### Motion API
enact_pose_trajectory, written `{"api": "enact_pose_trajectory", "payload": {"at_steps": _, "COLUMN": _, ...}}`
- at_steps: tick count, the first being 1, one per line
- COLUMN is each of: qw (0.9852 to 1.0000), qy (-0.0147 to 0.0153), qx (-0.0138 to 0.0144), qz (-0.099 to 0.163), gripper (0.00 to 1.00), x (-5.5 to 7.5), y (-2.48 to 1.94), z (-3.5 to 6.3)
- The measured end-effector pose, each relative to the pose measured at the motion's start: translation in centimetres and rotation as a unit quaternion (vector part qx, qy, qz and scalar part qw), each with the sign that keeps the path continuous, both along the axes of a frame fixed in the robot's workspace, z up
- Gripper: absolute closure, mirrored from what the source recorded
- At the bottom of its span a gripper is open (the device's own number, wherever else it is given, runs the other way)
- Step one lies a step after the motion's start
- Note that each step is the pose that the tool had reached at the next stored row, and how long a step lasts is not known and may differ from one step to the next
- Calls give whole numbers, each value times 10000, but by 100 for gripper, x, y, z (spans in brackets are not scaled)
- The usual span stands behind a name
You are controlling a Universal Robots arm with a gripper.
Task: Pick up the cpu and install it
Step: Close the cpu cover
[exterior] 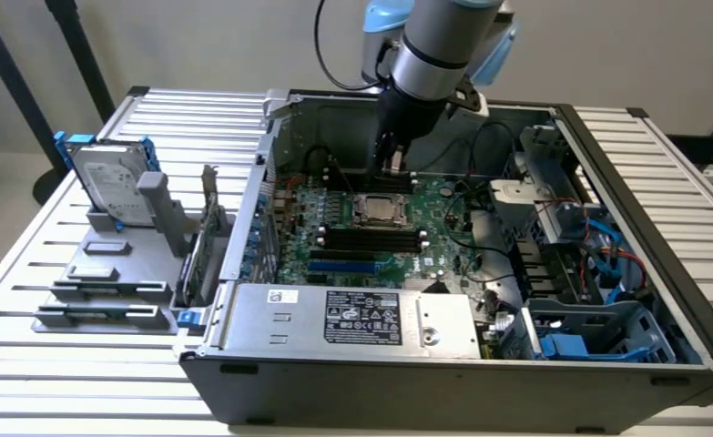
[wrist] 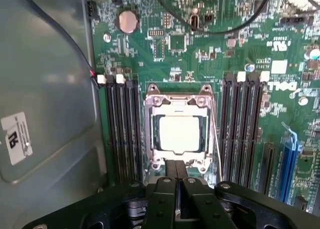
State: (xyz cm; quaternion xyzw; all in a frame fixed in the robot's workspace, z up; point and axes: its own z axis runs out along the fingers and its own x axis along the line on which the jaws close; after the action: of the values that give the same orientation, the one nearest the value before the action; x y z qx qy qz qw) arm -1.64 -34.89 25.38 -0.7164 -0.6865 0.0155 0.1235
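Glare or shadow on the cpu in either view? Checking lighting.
Wrist view: the cpu throws a pale sheen across its top, with no hard shadow on it; the shut gripper beside it reads dark. Exterior view: soft, even light, no glare on the cpu; the case is dimmer inside near the arm.

Ext: high oblique; wrist: close above shared motherboard (wrist: 200, 44)

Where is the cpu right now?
The cpu sits in the motherboard socket, between the two banks of memory slots, mid-case in the exterior view, near the gripper.
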Motion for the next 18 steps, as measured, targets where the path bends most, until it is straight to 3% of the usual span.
{"api": "enact_pose_trajectory", "payload": {"at_steps": 5, "qw": 10000, "qy": 67, "qx": 6, "qz": 0, "gripper": 89, "x": -162, "y": -2, "z": -17}}
{"api": "enact_pose_trajectory", "payload": {"at_steps": 14, "qw": 9999, "qy": 161, "qx": 19, "qz": 0, "gripper": 89, "x": -484, "y": -5, "z": -18}}
{"api": "enact_pose_trajectory", "payload": {"at_steps": 18, "qw": 9999, "qy": 165, "qx": 19, "qz": 1, "gripper": 89, "x": -489, "y": -5, "z": -18}}
